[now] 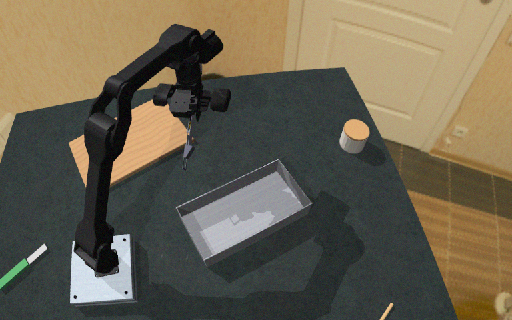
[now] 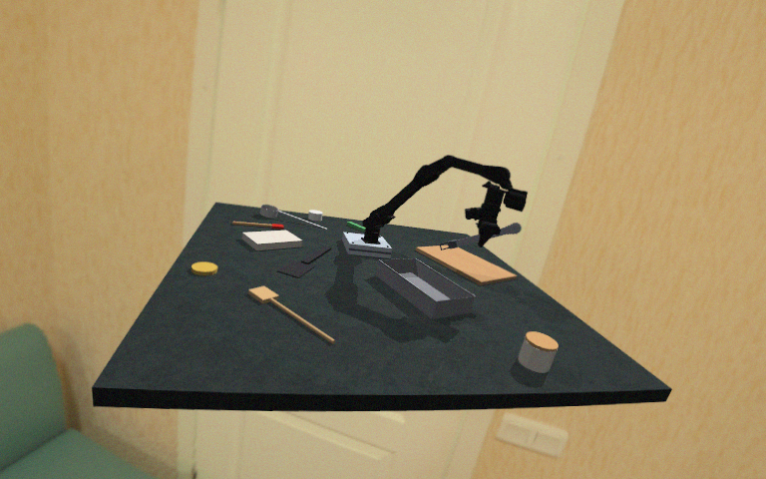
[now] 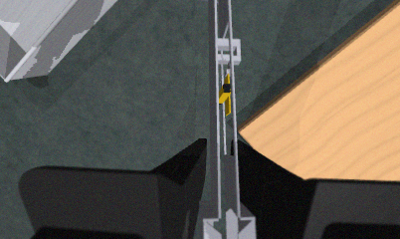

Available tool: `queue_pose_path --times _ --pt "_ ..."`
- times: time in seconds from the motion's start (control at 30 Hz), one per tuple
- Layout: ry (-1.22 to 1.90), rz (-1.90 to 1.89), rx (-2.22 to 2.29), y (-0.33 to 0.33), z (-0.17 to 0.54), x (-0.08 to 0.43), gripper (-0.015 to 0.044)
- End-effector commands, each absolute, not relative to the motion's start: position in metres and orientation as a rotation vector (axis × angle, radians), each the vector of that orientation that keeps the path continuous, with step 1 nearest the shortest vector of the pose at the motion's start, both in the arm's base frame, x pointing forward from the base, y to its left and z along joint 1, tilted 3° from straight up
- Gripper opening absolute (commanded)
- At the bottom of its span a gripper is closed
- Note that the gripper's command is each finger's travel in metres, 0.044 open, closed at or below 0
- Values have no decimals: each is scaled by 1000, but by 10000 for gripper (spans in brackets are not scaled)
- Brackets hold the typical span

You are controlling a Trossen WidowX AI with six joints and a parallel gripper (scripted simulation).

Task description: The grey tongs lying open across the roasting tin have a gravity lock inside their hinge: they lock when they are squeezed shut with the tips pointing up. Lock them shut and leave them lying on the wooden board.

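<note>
My gripper point(image 1: 193, 115) point(image 2: 482, 241) point(image 3: 218, 146) is shut on the grey tongs point(image 1: 187, 151) point(image 2: 513, 228) point(image 3: 213, 110). It holds them in the air, their two arms squeezed close together and nearly parallel. In the exterior view their broad tip end is higher than the narrow hinge end. A yellow piece point(image 3: 228, 102) with a black pivot shows between the arms in the wrist view; whether the lock is engaged I cannot tell. The wooden board point(image 1: 143, 137) point(image 2: 470, 263) point(image 3: 346, 100) lies below and beside the tongs. The roasting tin point(image 1: 259, 237) point(image 2: 452, 307) holds no tongs.
A lidded canister point(image 1: 353, 139) point(image 2: 537, 354) stands beyond the tin. A green-handled tool point(image 1: 13, 273) lies beside the arm's base point(image 1: 92, 291). A wooden spatula point(image 2: 301, 319), a white block point(image 2: 271, 239) and a yellow disc point(image 2: 203, 268) lie elsewhere on the table.
</note>
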State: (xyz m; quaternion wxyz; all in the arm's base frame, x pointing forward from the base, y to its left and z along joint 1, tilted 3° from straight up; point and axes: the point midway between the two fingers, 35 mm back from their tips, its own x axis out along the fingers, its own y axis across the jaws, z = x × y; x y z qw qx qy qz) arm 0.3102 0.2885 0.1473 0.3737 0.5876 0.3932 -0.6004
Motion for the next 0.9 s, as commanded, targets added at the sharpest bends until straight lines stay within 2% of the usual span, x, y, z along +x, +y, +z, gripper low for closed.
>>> queue_pose_path --times 0.0,0.87 --pt "1124 -1392 1388 295 152 303 -150" --pt "1516 -605 633 326 155 265 -150"
